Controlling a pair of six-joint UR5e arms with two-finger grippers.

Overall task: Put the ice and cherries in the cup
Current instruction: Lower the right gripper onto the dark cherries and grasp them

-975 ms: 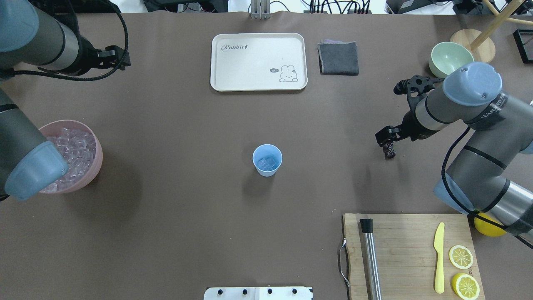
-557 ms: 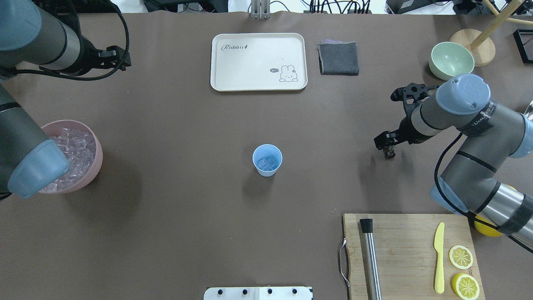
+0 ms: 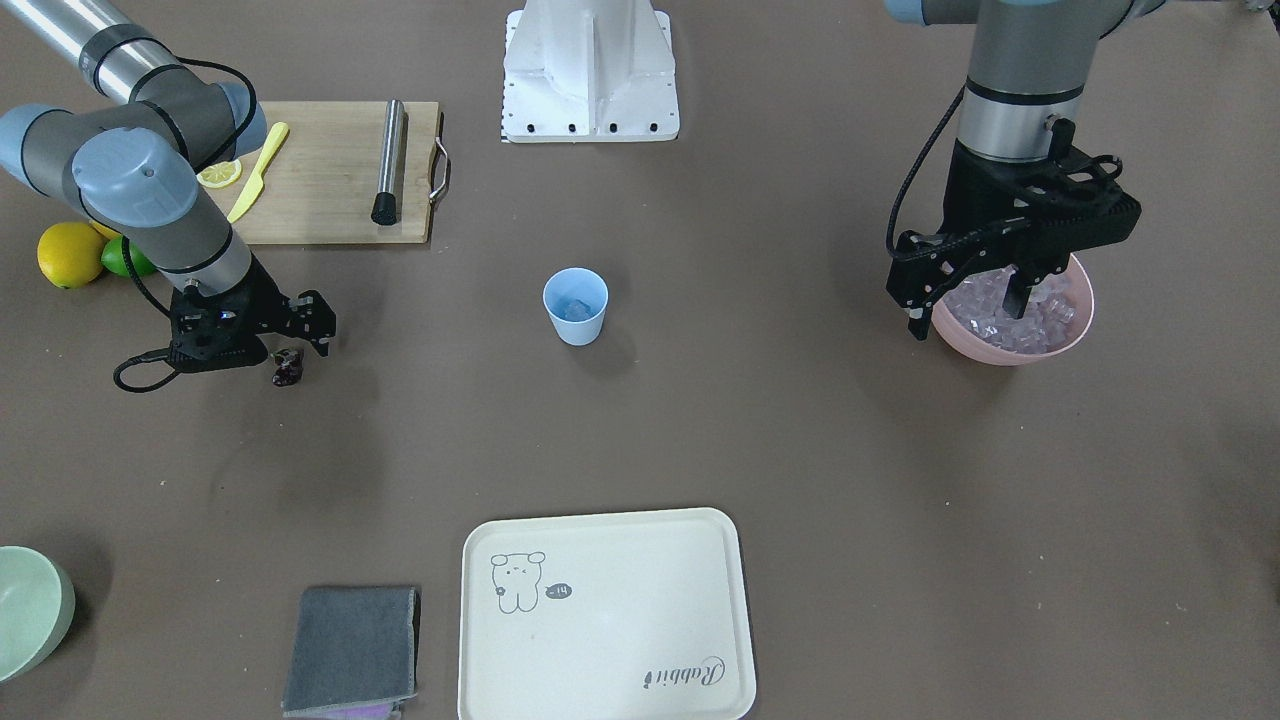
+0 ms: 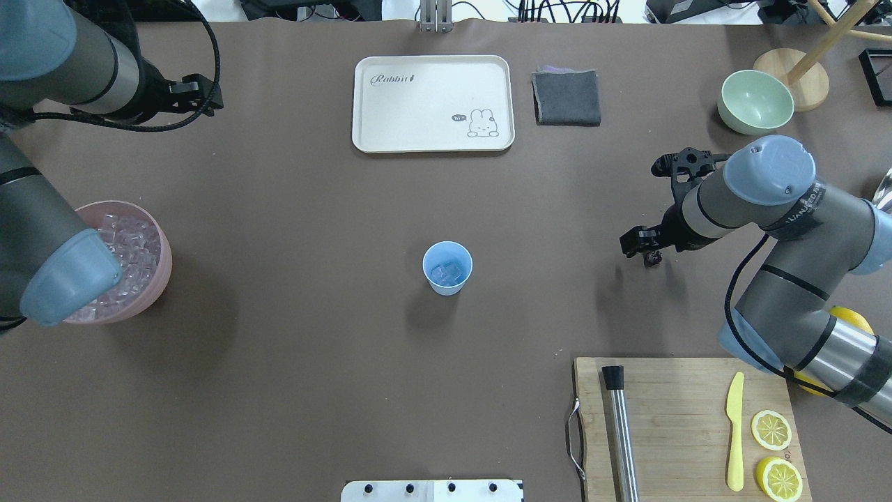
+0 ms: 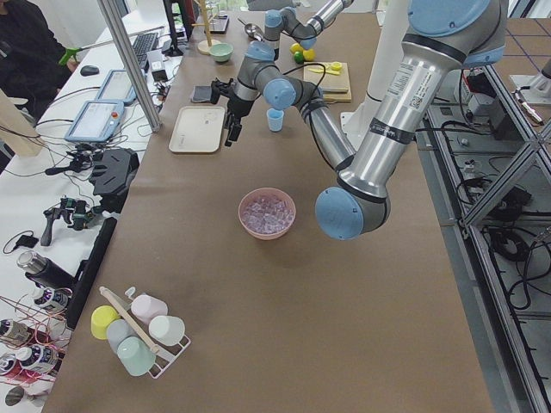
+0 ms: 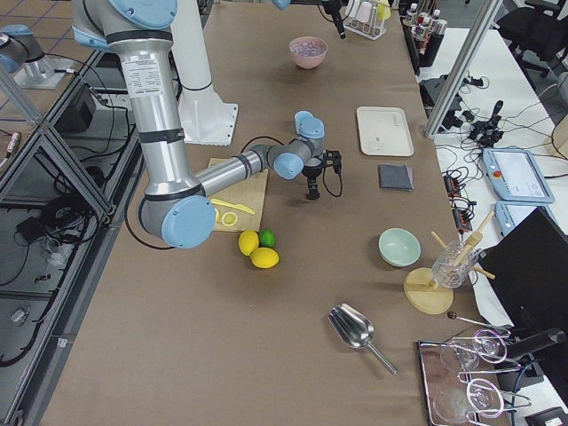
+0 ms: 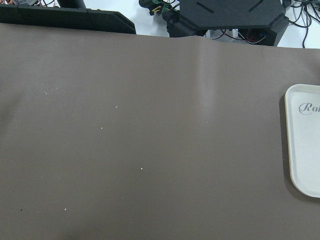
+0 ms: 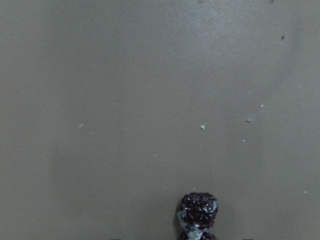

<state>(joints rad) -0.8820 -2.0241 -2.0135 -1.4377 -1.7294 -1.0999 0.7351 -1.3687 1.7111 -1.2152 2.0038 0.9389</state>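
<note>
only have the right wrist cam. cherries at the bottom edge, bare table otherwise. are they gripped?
Observer: No, the right tool is still open above the cherries.
Operator: where's the cup?
Observer: The cup stands upright mid-table, toward the robot's left of that tool.
Operator: anything in it?
Observer: There is ice in it, no cherries.
Operator: left arm?
Observer: The left tool is open, up high on the robot's left side.

On your brown table you have the blue cup at centre, a pink bowl far left, a cream tray, grey cloth and green bowl beyond, a cutting board near right.
</note>
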